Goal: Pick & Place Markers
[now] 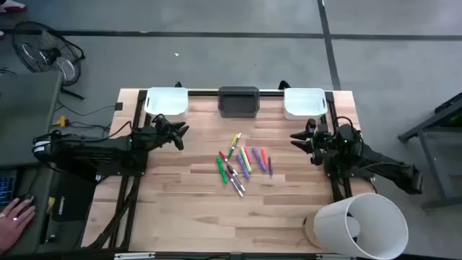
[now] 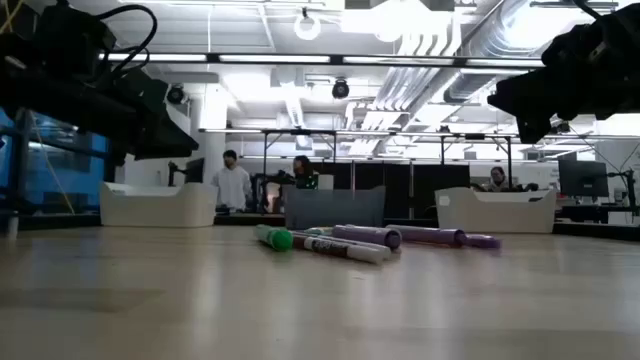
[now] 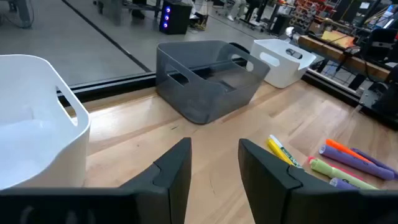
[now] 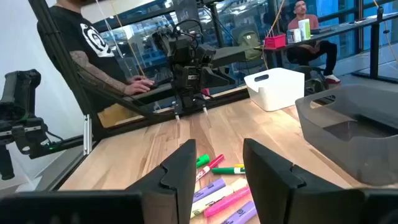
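Note:
Several markers (image 1: 242,163) in green, yellow, purple, pink and orange lie loose on the wooden table's middle; the low view shows them lying flat (image 2: 350,242). My left gripper (image 1: 180,134) hovers open left of the pile, fingers (image 3: 214,155) pointing toward the grey bin. My right gripper (image 1: 296,139) hovers open right of the pile, markers (image 4: 217,186) showing beyond its fingers. Neither touches anything.
Three bins stand along the far edge: a white one (image 1: 167,102) on the left, a grey one (image 1: 239,101) in the middle, a white one (image 1: 304,102) on the right. A white cylinder (image 1: 357,224) lies at the near right corner. A person's hand (image 1: 16,214) shows off the table's left.

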